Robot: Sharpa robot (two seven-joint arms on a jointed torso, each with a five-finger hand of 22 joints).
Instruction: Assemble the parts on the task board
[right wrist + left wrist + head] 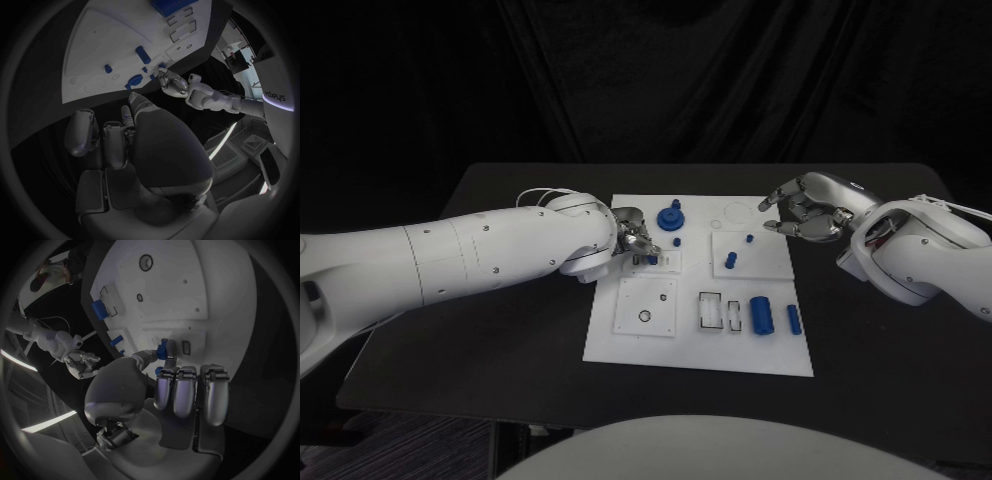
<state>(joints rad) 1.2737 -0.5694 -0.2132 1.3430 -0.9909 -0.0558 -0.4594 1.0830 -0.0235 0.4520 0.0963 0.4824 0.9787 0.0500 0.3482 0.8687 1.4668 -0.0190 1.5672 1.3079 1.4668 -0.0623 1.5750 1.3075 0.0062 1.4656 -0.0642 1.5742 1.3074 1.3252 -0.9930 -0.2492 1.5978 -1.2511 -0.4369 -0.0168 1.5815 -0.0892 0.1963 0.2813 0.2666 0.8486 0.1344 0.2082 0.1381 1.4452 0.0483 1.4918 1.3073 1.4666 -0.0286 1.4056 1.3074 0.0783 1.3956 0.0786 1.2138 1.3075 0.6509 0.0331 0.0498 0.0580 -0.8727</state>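
Pinching a small blue part (164,348) between thumb and fingertip, the left hand (635,243) holds it just over a slot near the left edge of the white task board (776,345). The right hand (808,213) hovers off the board's far right corner, fingers curled, grasping nothing. A tilted part could jam at the slot's rim or slip from so slight a pinch.

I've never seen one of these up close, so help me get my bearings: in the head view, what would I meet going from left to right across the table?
Left arm → left hand, over the task board's left edge → blue knob-like part → upright blue peg → large blue cylinder → slim blue rod → right hand → right arm.
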